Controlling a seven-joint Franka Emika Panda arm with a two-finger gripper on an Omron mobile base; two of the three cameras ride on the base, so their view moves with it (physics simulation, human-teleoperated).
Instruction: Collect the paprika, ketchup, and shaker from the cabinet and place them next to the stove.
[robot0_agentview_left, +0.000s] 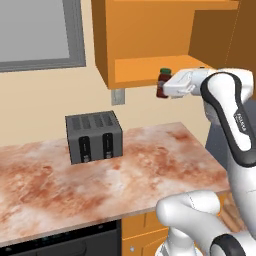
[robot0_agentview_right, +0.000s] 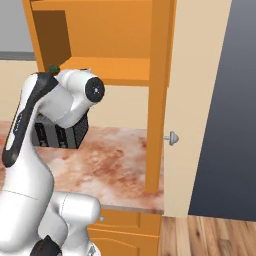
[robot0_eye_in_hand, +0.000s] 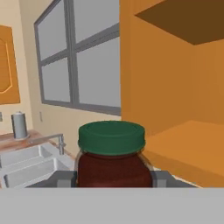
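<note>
Paprika: small slim dark-red jar with a green screw lid (robot0_eye_in_hand: 111, 159), held in the air just outside the open front of the orange wooden wall cabinet (robot0_agentview_left: 145, 45), level with its lower shelf and well above the counter.
Grip: 2-finger gripper (robot0_agentview_left: 165, 87) partly closed on the paprika, 1 grey finger pad (robot0_eye_in_hand: 65, 178) pressed against each side of the glass below the lid; upright in the hand view.
Slip risk: smooth round glass caught low on the body; judged likely to twist or slide out if the wrist swings fast.
Cabinet risk: lower shelf edge and orange side panel close beside the jar; a sideways move before backing clear could knock the lid against the wood.
Arm: white forearm (robot0_agentview_left: 227, 107) bent sharply near the cabinet's right side panel (robot0_agentview_right: 157, 95); elbow could brush it on a wide turn.
Counter: mottled reddish stone worktop (robot0_agentview_left: 125, 165) with a dark grey 4-slot toaster (robot0_agentview_left: 94, 136) below and to the left; a dropped jar would land here, or roll off the front edge.
Beyond: steel sink with tap (robot0_eye_in_hand: 30, 159) and grey-framed window (robot0_eye_in_hand: 78, 61) ahead of the hand; stove location cannot be told, so the carry path is a guess.
Remaining: ketchup and shaker uncollected as far as can be judged.
</note>
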